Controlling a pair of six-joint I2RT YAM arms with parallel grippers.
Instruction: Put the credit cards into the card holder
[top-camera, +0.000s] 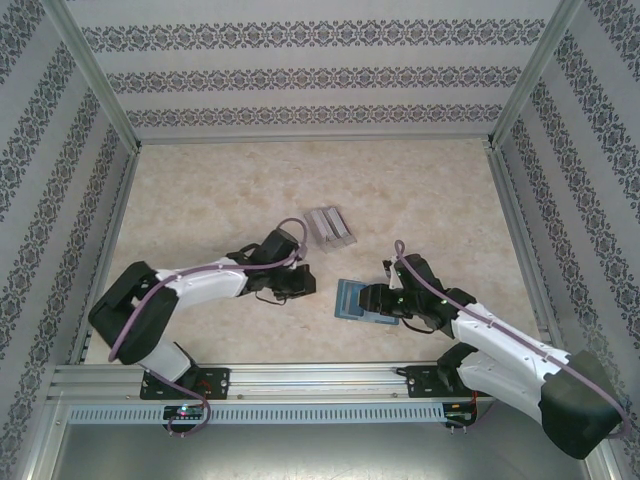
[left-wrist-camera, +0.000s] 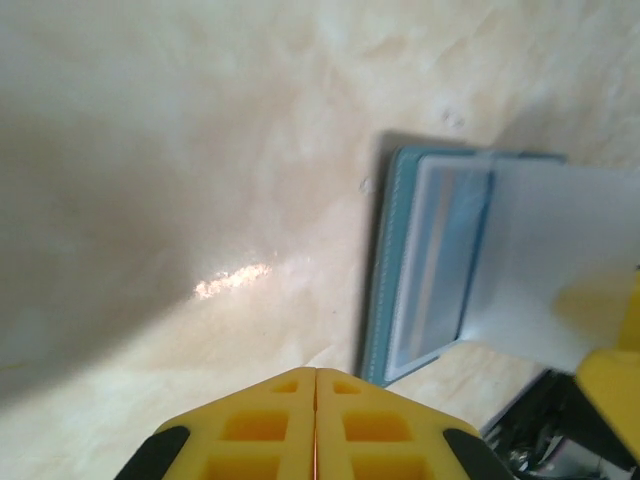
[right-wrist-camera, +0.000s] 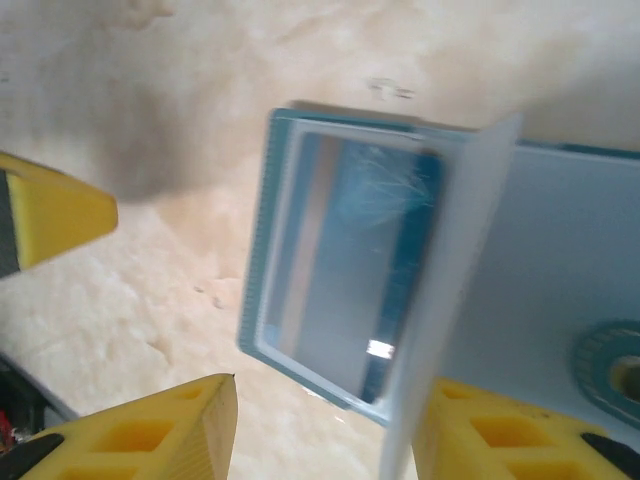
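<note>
The card holder (top-camera: 350, 298) lay open on the table (top-camera: 200, 190), a little below the centre of the top view, between the two arms. Its teal outside was down and its lighter inside faced up. One clear inner leaf (right-wrist-camera: 455, 290) stood up from the fold. I judged that it was raised so that the pocket under it was free to receive a card. I could not tell whether a card was already inside that pocket.

The credit cards (top-camera: 331, 227) were in a small grey pile at about 11 o'clock from the holder, near it but not touching it. No gripper was on them, so by my judgement the loading was not yet done for this pile.

The right gripper (right-wrist-camera: 330, 395) was over the holder at its 3 o'clock side. Its fingers were wide apart, with the raised leaf between them and closer to the right finger (right-wrist-camera: 500, 440). It was not clear whether that finger touched the leaf. Nothing was clamped in this gripper.

The left gripper (left-wrist-camera: 315, 385) was low over the bare table at 9 o'clock from the holder, just beside its edge. Its two yellow fingers were pressed together with nothing between them. It was moving, clear of the open leaf, probably going for a card.
</note>
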